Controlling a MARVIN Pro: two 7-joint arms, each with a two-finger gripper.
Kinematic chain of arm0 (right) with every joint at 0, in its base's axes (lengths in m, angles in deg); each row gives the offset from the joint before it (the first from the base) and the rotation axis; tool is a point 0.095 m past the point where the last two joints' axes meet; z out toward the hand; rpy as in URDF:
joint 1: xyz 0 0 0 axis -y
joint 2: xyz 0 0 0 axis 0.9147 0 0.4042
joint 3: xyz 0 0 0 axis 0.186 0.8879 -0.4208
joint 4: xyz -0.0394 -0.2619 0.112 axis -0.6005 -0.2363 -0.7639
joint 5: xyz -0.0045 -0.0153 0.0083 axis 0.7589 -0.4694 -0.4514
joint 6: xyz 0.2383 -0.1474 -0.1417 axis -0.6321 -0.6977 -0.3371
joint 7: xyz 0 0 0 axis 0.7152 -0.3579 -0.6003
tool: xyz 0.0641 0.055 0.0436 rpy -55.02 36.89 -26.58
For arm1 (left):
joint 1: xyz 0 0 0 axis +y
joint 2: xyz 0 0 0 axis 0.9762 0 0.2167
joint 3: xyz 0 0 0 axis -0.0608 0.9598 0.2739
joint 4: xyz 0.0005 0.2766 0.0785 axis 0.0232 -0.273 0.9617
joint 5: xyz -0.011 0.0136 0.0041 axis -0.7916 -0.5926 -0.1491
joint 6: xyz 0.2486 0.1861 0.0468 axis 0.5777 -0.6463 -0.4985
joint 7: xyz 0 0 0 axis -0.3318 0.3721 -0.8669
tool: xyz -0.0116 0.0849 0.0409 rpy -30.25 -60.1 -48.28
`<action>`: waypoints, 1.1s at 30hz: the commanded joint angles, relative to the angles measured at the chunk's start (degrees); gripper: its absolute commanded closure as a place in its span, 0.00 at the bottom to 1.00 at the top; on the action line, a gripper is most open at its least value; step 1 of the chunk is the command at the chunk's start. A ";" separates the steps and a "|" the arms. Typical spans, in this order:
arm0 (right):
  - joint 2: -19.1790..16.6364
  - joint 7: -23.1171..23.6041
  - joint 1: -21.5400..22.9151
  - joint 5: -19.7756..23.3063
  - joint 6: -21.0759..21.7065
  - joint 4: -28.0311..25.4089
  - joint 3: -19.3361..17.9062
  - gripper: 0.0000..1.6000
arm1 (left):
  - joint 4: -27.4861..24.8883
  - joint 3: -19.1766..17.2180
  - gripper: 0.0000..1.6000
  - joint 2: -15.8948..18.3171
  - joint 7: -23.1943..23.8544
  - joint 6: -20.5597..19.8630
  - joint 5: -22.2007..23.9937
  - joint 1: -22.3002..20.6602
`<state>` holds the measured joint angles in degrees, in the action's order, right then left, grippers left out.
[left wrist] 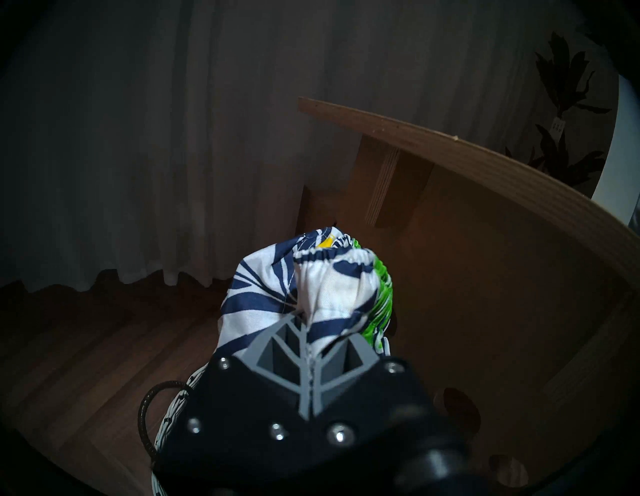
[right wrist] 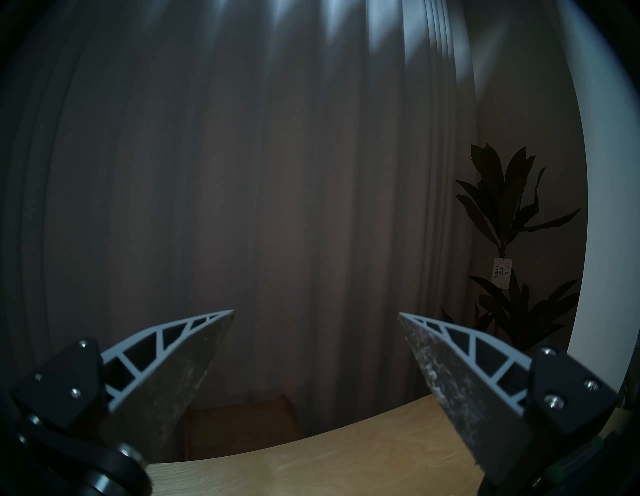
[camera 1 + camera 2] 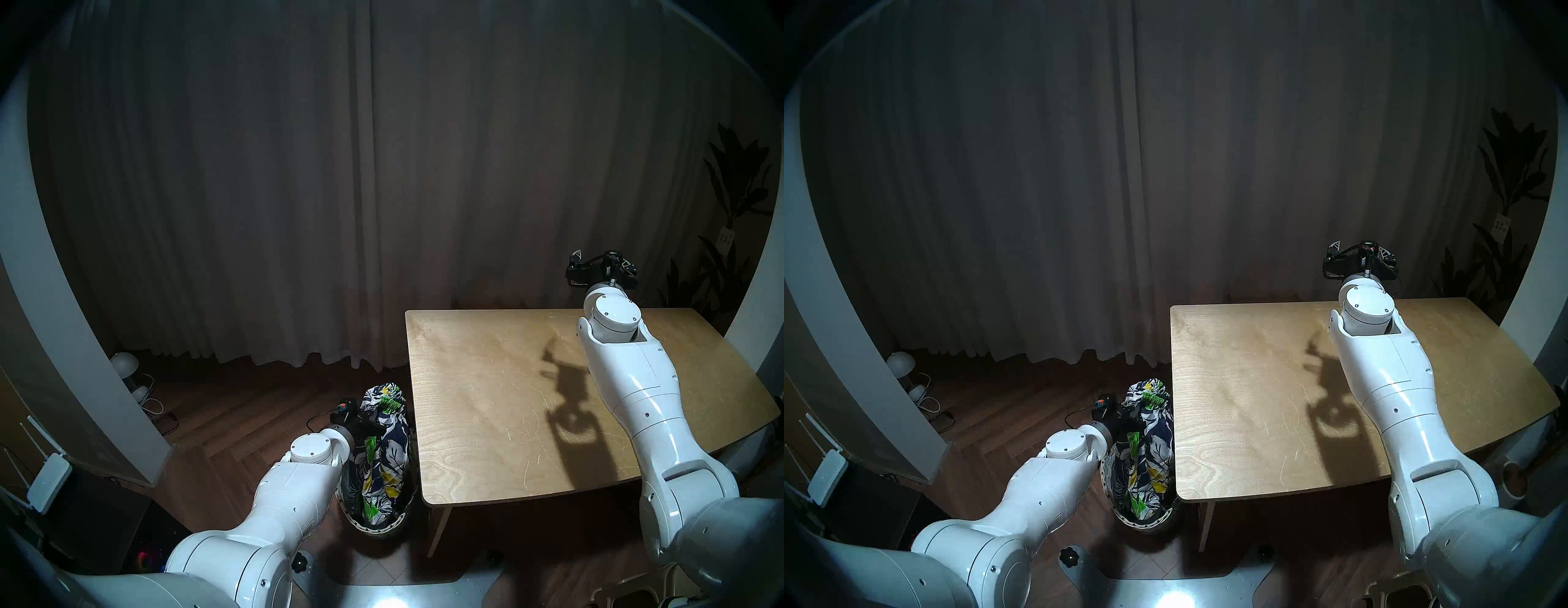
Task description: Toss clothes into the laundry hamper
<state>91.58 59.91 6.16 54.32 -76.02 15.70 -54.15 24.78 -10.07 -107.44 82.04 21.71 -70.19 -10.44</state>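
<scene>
My left gripper (image 3: pixel 372 426) is shut on the navy-and-white leaf-print garment (image 3: pixel 382 458) with green patches. The garment hangs from it, lower end inside the round woven laundry hamper (image 3: pixel 373 525) on the floor by the table's left edge. In the left wrist view the fingers (image 1: pixel 277 343) pinch the bunched cloth (image 1: pixel 311 287); the hamper's rim and dark loop handle (image 1: pixel 145 415) show at lower left. My right gripper (image 3: pixel 600 261) is open and empty, raised over the table's far edge; it also shows in the right wrist view (image 2: pixel 316 313). The black and white garments are out of view.
A bare wooden table (image 3: pixel 488 403) stands at the right, its left edge close to the hamper. Grey curtains (image 3: pixel 339 191) hang behind. A dark plant (image 3: pixel 738 191) stands at far right. A floor lamp and cables (image 3: pixel 127 369) lie left, by a white wall (image 3: pixel 63 318).
</scene>
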 commanded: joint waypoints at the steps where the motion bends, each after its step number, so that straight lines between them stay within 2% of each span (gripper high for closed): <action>1: -0.04 0.12 0.83 -0.01 -0.16 -1.26 -0.02 0.00 | 4.36 -0.51 1.00 -0.74 -0.50 3.11 0.47 -5.01; 8: -0.04 0.12 0.83 -0.01 -0.16 -1.25 -0.02 0.00 | 10.88 -1.47 1.00 -0.25 -1.68 5.16 0.84 -7.16; 21: -0.01 0.11 0.90 -0.04 -0.24 -1.06 0.00 0.00 | 16.52 -1.11 1.00 1.99 -3.50 2.63 -0.07 -11.52; 33: -0.02 0.11 0.90 -0.04 -0.24 -1.08 0.00 0.00 | 20.69 0.03 1.00 0.03 -4.69 2.41 -1.19 -11.57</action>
<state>91.56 59.91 6.16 54.32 -76.04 15.76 -54.14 44.77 -10.28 -105.91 77.06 23.27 -71.30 -20.16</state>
